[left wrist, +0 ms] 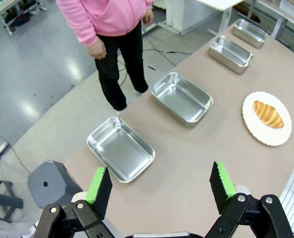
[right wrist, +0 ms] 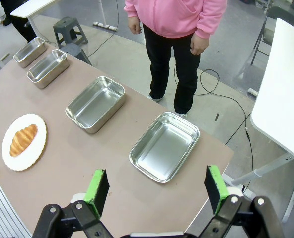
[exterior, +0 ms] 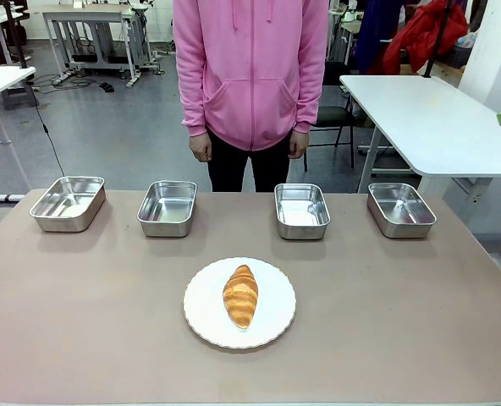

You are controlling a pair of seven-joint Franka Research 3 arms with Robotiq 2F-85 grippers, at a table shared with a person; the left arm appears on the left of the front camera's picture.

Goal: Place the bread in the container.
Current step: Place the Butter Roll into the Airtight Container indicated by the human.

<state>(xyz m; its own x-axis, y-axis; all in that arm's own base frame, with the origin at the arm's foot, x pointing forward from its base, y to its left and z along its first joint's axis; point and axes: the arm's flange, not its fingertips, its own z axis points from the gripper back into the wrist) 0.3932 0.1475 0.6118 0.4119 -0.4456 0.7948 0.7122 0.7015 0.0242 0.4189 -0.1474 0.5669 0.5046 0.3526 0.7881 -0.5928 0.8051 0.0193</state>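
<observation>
Table [exterior: 420,321]: person [exterior: 250,76] stands at the far side, arms hanging; four look-alike containers [exterior: 166,228] sit in a row along the far edge. Bread [exterior: 240,295] lies on the white plate [exterior: 204,317], near centre. Left gripper [left wrist: 159,168] and right gripper [right wrist: 155,171] hover high over their table ends, jaws wide, empty.

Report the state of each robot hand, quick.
Left hand: open, holding nothing.
Right hand: open, holding nothing.
</observation>
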